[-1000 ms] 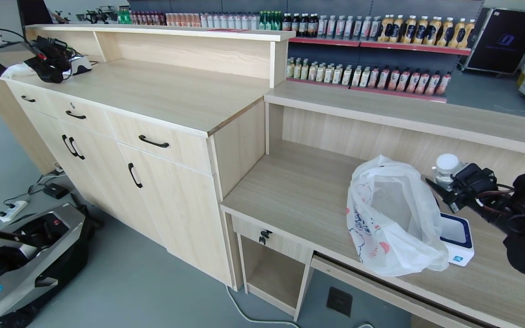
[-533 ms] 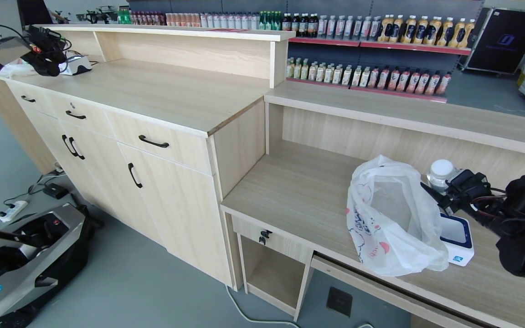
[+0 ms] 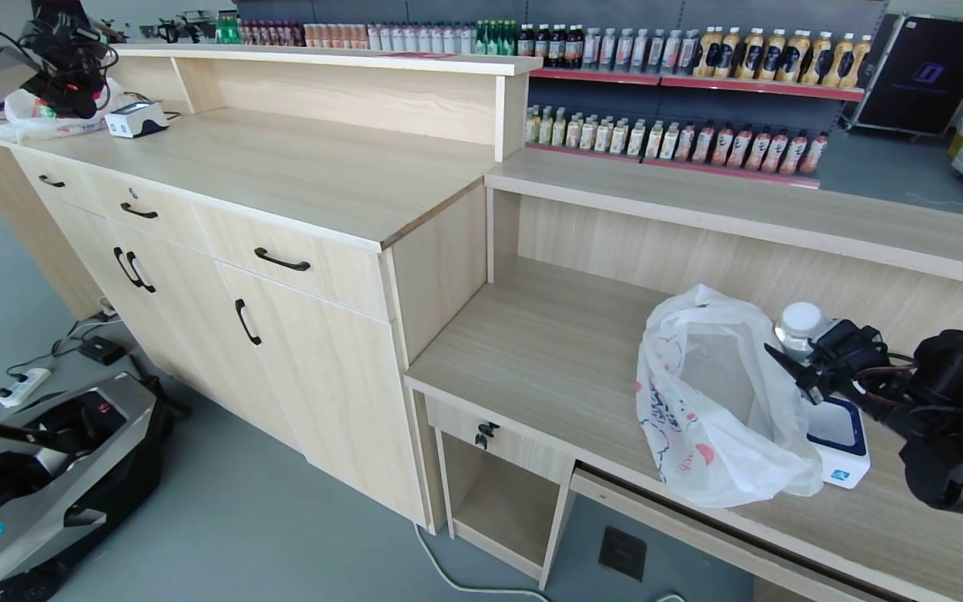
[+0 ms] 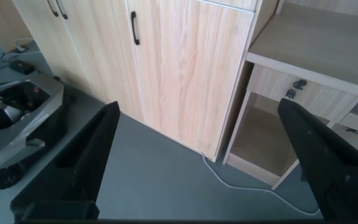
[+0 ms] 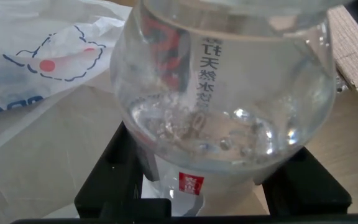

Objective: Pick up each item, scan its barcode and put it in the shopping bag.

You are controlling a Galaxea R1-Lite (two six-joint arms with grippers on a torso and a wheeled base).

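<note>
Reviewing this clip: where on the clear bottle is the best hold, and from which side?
Take the bottle across its round clear body, below the white cap, from the side away from the shopping bag, as the right gripper does. It stands cap up, so a sideways pinch fits, and the bag crowds its other side.

The low wooden counter (image 3: 548, 351) in front of me carries the shopping bag (image 3: 715, 410), slumped on the wood with its mouth gaping open. Just to the bag's right I see the white scanner (image 3: 839, 439) with its dark blue top, partly hidden by the plastic. Well to the bag's left, a taller counter (image 3: 281, 167) holds a small white device (image 3: 137, 119) and another white plastic bag (image 3: 30, 125) at its far end.
</note>
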